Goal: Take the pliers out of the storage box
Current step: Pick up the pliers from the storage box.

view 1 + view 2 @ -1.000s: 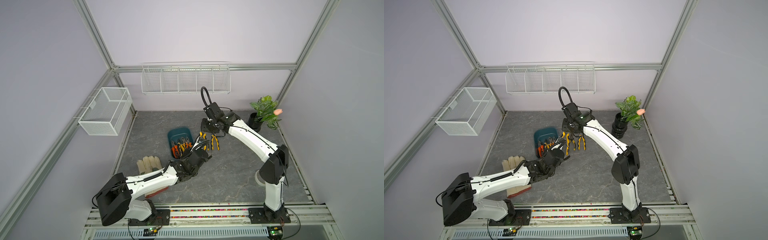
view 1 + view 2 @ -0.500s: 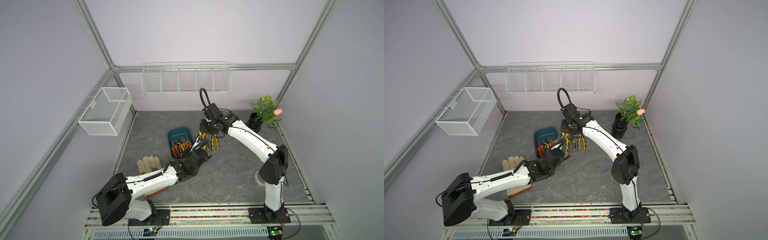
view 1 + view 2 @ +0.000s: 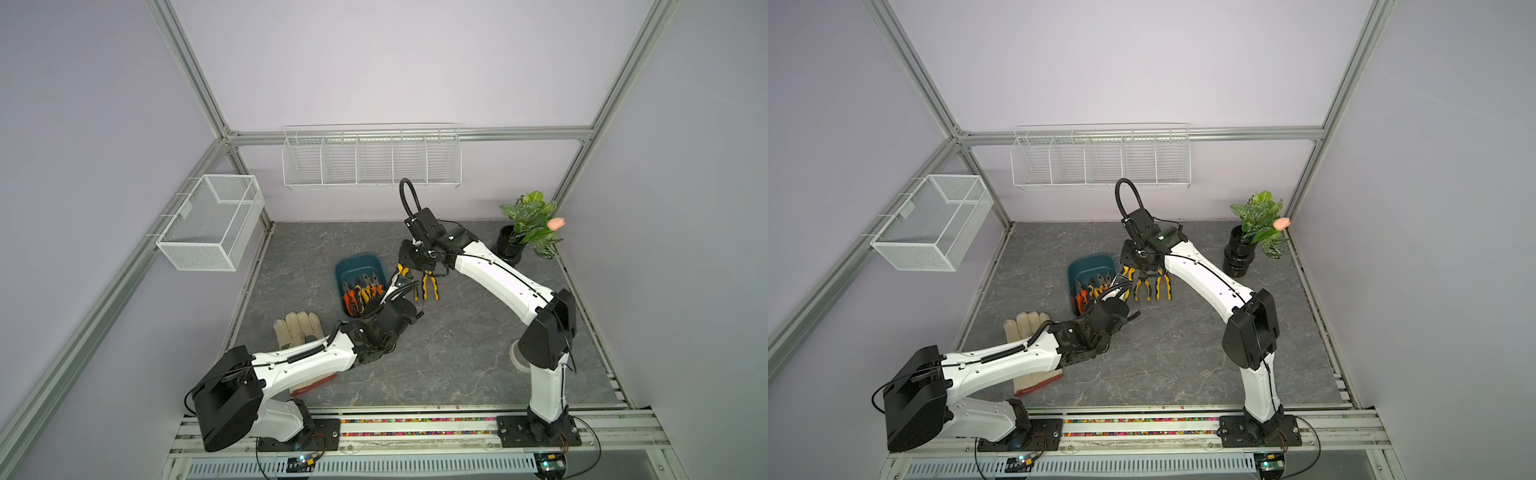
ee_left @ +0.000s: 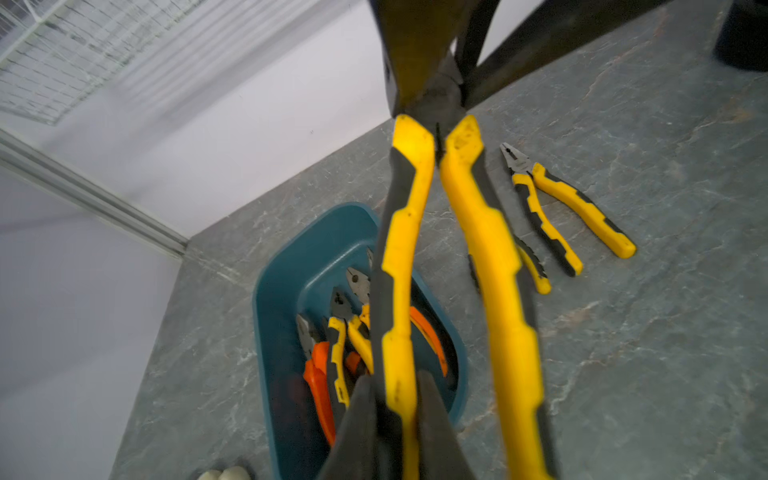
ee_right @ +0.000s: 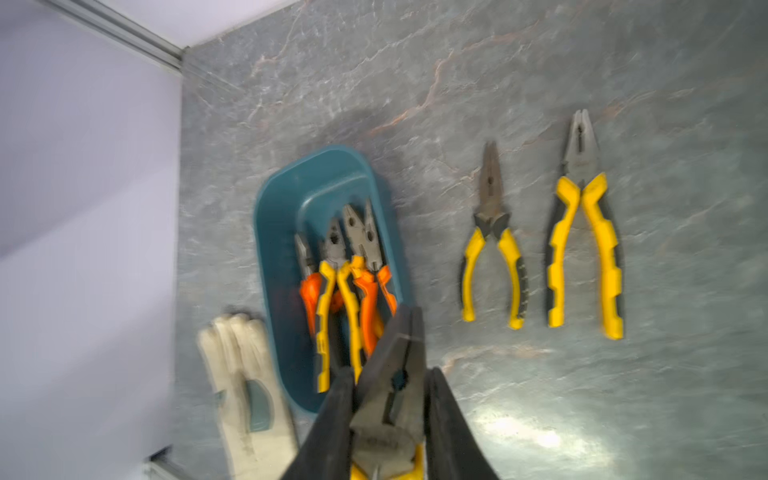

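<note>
The dark teal storage box [image 3: 357,266] [image 5: 307,187] lies on the grey table with several orange- and yellow-handled pliers [image 5: 349,266] inside. Above its right side a yellow-handled pair of pliers [image 4: 401,249] hangs between both arms. My left gripper [image 4: 397,386] [image 3: 400,290] is shut on one of its handles. My right gripper [image 5: 390,374] [image 3: 409,268] is closed on its dark metal head [image 5: 399,345], a finger against each side. Two more yellow-handled pliers [image 5: 492,241] [image 5: 584,232] lie flat on the table to the right of the box.
A pale work glove [image 3: 297,328] lies in front of the box, partly under my left arm. A potted plant [image 3: 525,232] stands at the back right. A white mesh basket [image 3: 210,222] hangs on the left wall and a wire rack [image 3: 372,160] on the back wall.
My right gripper's fingers have closed in on the head of the held pliers. Both arms have stayed almost in place and my left grip is unchanged.
</note>
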